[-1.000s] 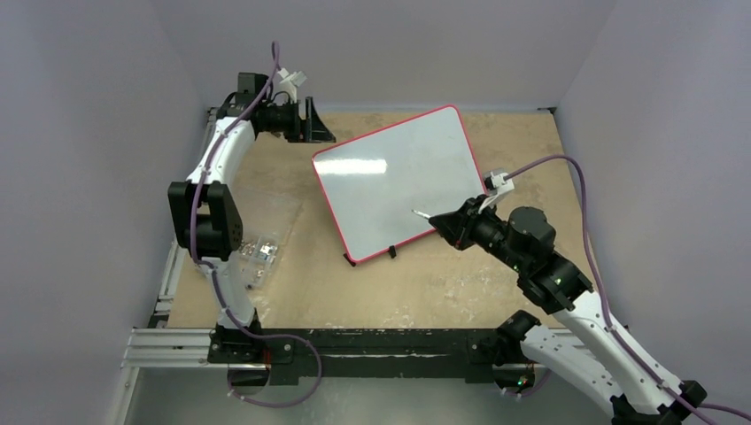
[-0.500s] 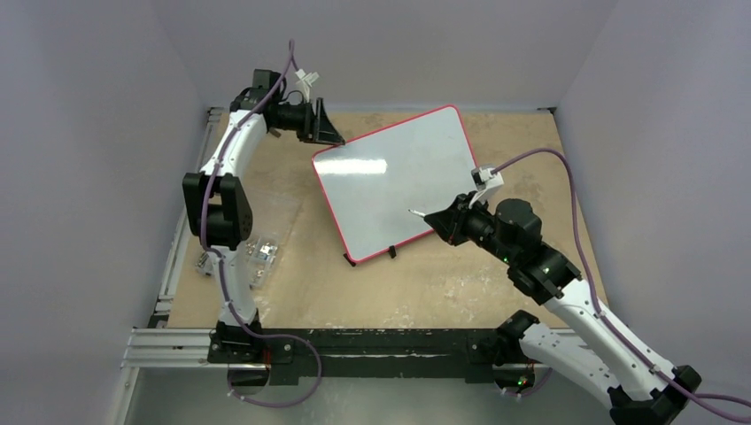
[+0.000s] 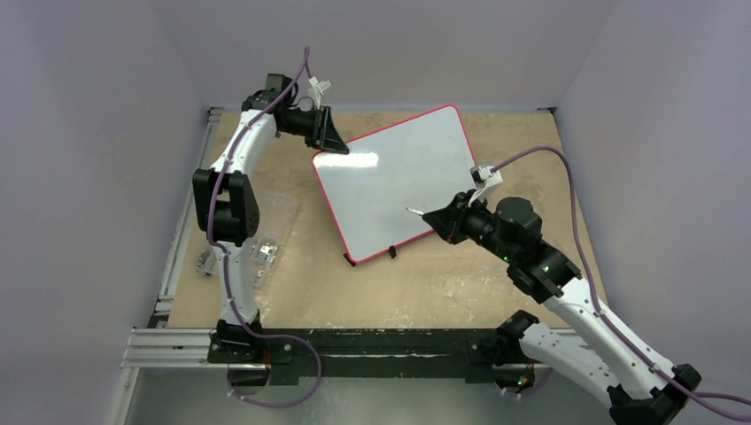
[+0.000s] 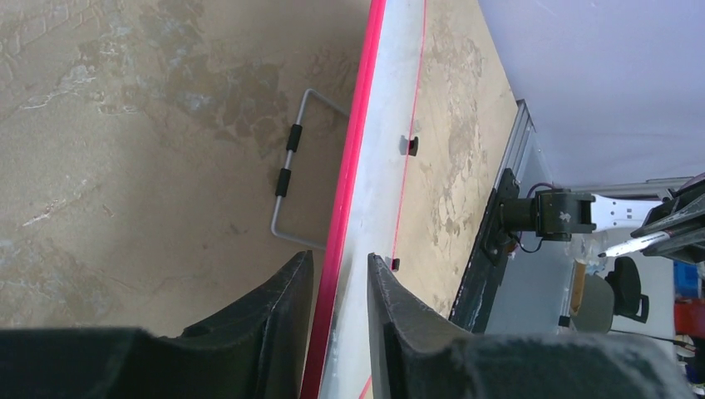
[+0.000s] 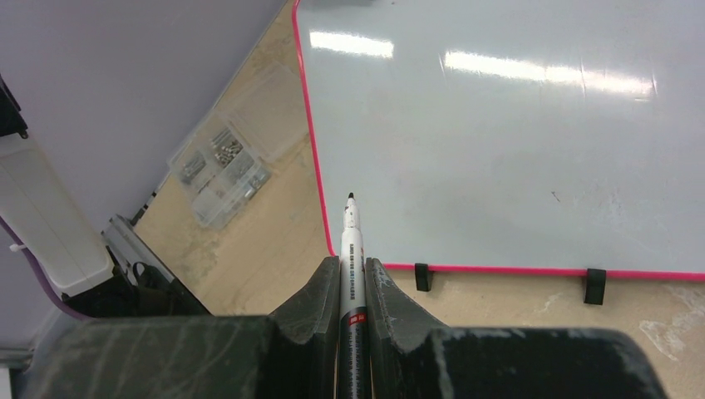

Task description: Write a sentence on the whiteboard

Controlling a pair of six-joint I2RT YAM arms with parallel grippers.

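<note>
The whiteboard (image 3: 398,168) is propped at a slant in the far middle of the bench (image 3: 416,292). Its long axis is skewed from the left edge toward the far right corner, and its black feet are set along the near rim. Its far left corner is straddled by the left hand (image 3: 340,147). In the left wrist view the red rim is seen between fingers drawn narrow, but whether it is pinched cannot be told.

The marker (image 5: 352,249) is clamped, uncapped, in the closed right hand (image 5: 353,264). The coming stroke is judged to turn on one relation: the marker's long axis is aimed from that hand out over the board's near rim, with the open face lying beyond the tip. The tip is placed differently by the two views, so it is judged to be held off the surface. The left arm is the nearer to the writing face.

No lettering is seen on the board. The print on the marker's label cannot be read.
</note>
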